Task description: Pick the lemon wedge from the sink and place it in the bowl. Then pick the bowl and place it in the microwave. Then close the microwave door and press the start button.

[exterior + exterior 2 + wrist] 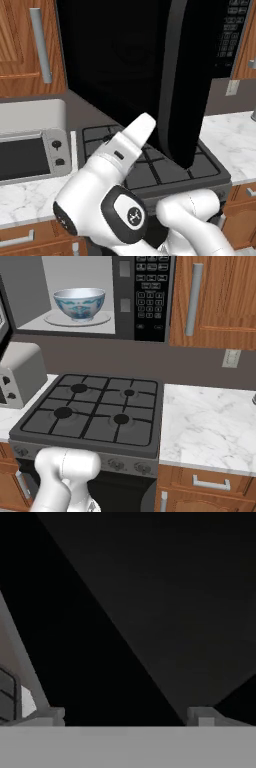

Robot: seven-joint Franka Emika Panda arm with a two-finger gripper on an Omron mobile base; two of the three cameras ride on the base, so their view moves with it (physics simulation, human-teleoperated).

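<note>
The black microwave stands open, and the white bowl with its blue-green pattern sits on the round glass plate inside. No lemon wedge shows over the bowl's rim, and the sink is out of view. The microwave door swings out over the stove, its broad dark outer face showing in the left base view. My arm reaches up to the door's dark outer face. In the hand view my gripper is open, its fingertips wide apart and close to that dark face, with nothing between them.
The keypad strip runs down the microwave's right side. A black four-burner stove lies below. A small silver box oven sits on the left counter. White marble counter extends right, and wooden cabinets flank the microwave.
</note>
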